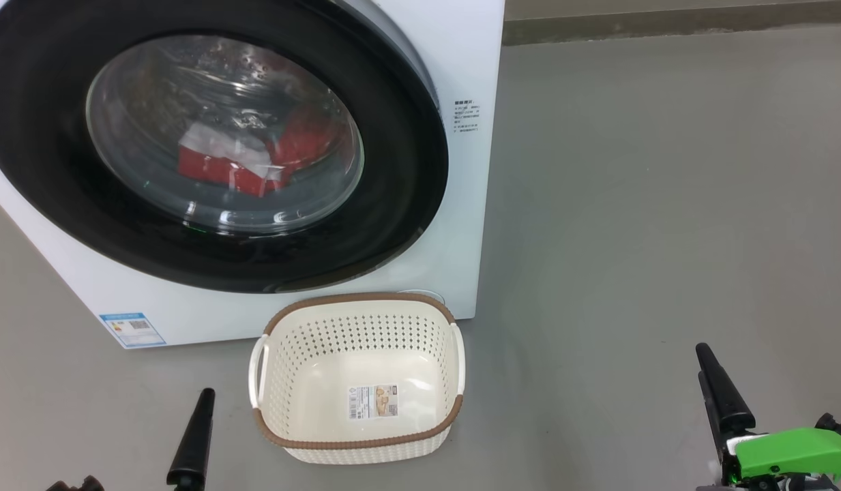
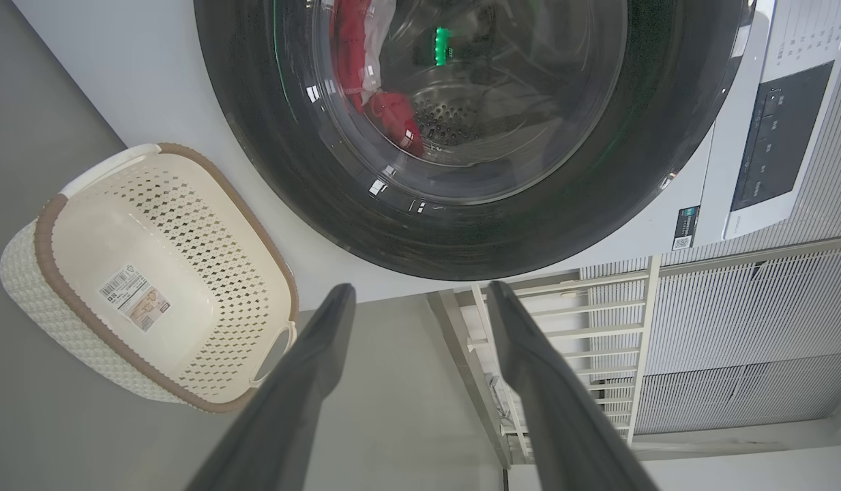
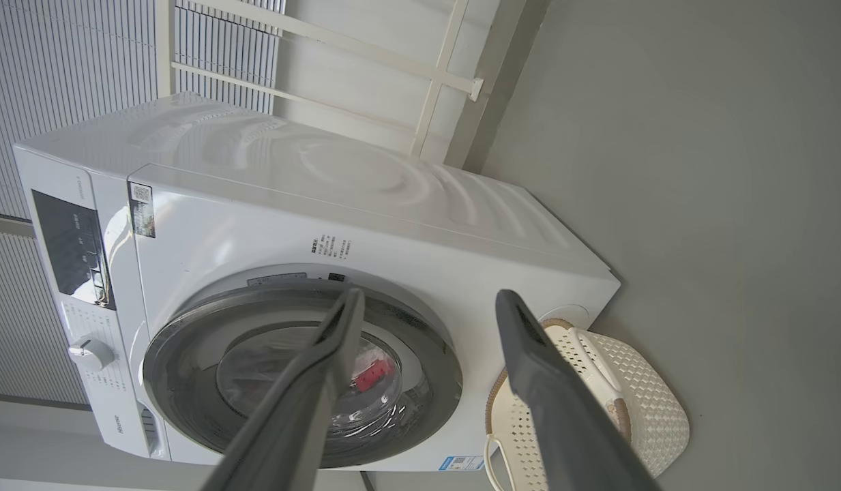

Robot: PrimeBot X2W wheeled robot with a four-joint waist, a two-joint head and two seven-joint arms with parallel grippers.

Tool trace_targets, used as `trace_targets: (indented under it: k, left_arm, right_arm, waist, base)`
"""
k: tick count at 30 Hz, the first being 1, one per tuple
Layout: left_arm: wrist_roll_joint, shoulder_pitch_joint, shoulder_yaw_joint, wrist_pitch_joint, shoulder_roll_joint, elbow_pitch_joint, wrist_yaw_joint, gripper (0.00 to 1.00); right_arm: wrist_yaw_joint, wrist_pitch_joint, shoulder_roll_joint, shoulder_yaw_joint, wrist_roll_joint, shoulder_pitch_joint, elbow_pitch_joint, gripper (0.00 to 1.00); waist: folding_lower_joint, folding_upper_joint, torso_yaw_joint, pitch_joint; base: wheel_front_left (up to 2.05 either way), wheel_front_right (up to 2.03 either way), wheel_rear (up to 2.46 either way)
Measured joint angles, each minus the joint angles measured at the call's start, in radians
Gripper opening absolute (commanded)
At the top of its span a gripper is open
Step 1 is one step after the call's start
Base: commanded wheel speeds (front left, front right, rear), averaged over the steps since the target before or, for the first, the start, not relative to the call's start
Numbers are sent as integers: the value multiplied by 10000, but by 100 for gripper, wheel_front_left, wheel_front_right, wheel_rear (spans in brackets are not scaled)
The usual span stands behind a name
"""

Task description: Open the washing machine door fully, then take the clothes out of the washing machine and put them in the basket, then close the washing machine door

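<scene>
Grey matte floor [image 1: 631, 204] fills right of head view. White boxy washing machine [image 1: 475, 68] upper left. Washing machine door [image 1: 406, 170] covers opening: round glossy black rim, bulging clear glass. Red-and-white clothes [image 1: 222, 170] crumpled behind glass. Cream oval basket [image 1: 359, 300] bottom centre, just before machine: perforated walls, brown woven-look rim.

Left wrist view: left gripper [image 2: 420, 290] bottom centre, smooth dark fingers wide apart, holding nothing. Basket left, door above.

Right wrist view: right gripper [image 3: 430, 294] spread wide, empty. Door lower left, basket lower right.
</scene>
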Motion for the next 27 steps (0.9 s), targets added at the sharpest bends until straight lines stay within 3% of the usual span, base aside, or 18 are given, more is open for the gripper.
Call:
trace_targets:
  k: [14, 27]
  left_arm:
    - [2518, 93, -140, -433, 2, -368, 176, 100]
    - [4086, 268, -502, -794, 140, -573, 454, 100]
  right_arm:
    - [0, -397, -178, 305, -1981, 109, 19, 100]
    - [0, -771, -291, 389, -3712, 280, 36, 100]
  waist:
    - [0, 0, 11, 33]
    - [-1, 0, 10, 76]
  base:
    - [0, 0, 0]
    - [0, 0, 0]
